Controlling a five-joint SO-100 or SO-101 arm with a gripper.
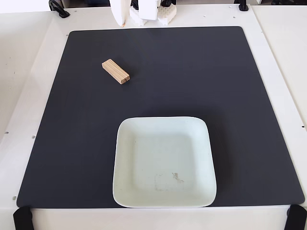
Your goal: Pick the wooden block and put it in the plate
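Note:
The wooden block (115,71) is a small light-tan bar with grain lines. It lies flat and slanted on the black mat at the upper left. The plate (124,191) is a pale mint-white square dish with rounded corners. It sits at the lower middle of the mat, empty, with a faint mark on its inner surface. My gripper (135,17) shows only as white parts at the top edge, well above and to the right of the block. It touches neither thing. Most of it is cut off by the frame, so how its jaws stand is unclear.
The black mat (216,86) covers most of the white table (283,57). Black clamps (21,218) hold the table's lower corners. A black cable (58,8) lies at the top left.

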